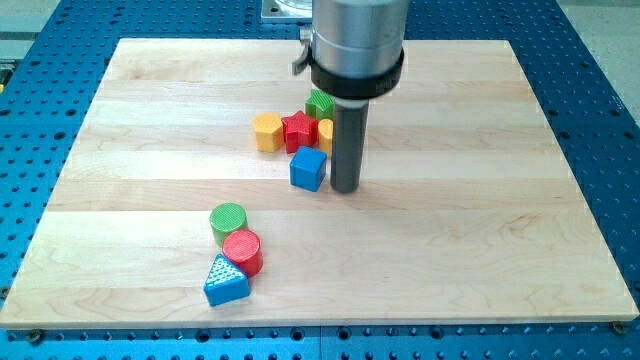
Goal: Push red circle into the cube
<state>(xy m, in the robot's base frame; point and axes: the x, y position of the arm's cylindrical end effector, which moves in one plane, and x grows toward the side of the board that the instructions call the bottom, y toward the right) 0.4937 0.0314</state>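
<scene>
The red circle point(242, 251) lies at the view's lower left, touching a green circle point(228, 220) above it and a blue triangle point(225, 281) below it. The blue cube point(308, 168) sits near the board's middle. My tip point(345, 188) stands just to the right of the blue cube, close to it, and far up and to the right of the red circle.
A cluster lies just above the blue cube: a yellow block point(267, 131), a red star point(299, 130), a green block point(321, 103) and another yellow block point(326, 133) partly hidden by the rod. The wooden board point(480, 250) rests on a blue perforated table.
</scene>
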